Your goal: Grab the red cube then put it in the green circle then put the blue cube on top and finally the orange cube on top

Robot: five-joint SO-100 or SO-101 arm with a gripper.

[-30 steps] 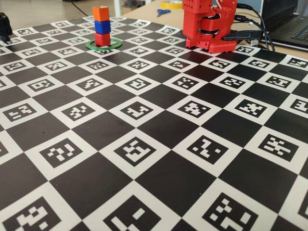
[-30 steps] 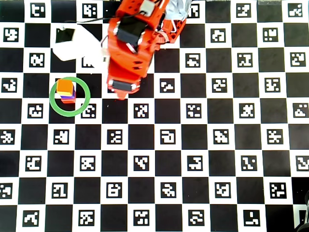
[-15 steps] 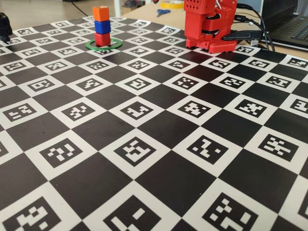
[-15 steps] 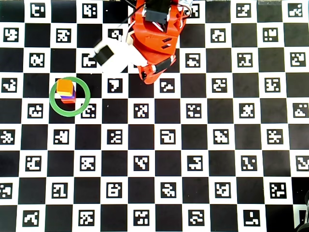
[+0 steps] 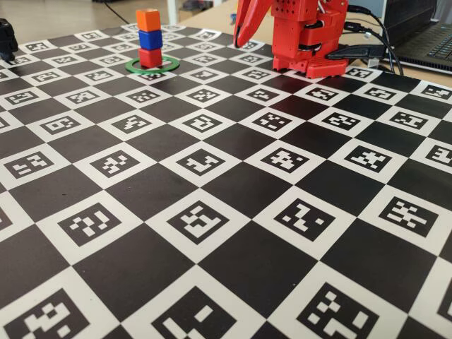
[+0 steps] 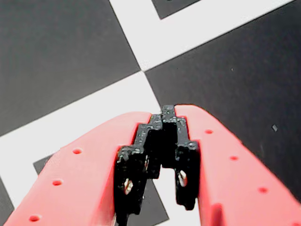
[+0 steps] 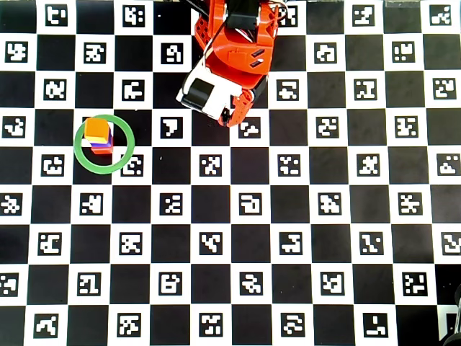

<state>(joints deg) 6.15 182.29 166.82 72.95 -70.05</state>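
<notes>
The red cube (image 5: 150, 57) stands inside the green circle (image 5: 168, 66) at the far left of the fixed view. The blue cube (image 5: 150, 39) sits on it, and the orange cube (image 5: 148, 20) tops the stack. From overhead, the orange cube (image 7: 96, 129) hides most of the pile within the green circle (image 7: 78, 149). My gripper (image 7: 231, 121) hangs near the arm's base, well right of the stack in the overhead view. In the wrist view the gripper (image 6: 168, 111) is shut with nothing between its fingers, over the mat. Its fingers (image 5: 244, 25) point down in the fixed view.
A black-and-white marker mat (image 5: 212, 212) covers the table. The arm's red base (image 5: 311, 42) stands at the far edge, with black cables (image 5: 367, 51) and a laptop (image 5: 424, 35) to its right. Scissors (image 5: 239, 17) lie behind the mat. A dark object (image 5: 7, 39) sits far left.
The arm has swung away from the stack toward its base, moving right in the overhead view. The gripper now hangs in view at the top of the fixed view. The stack has not moved.
</notes>
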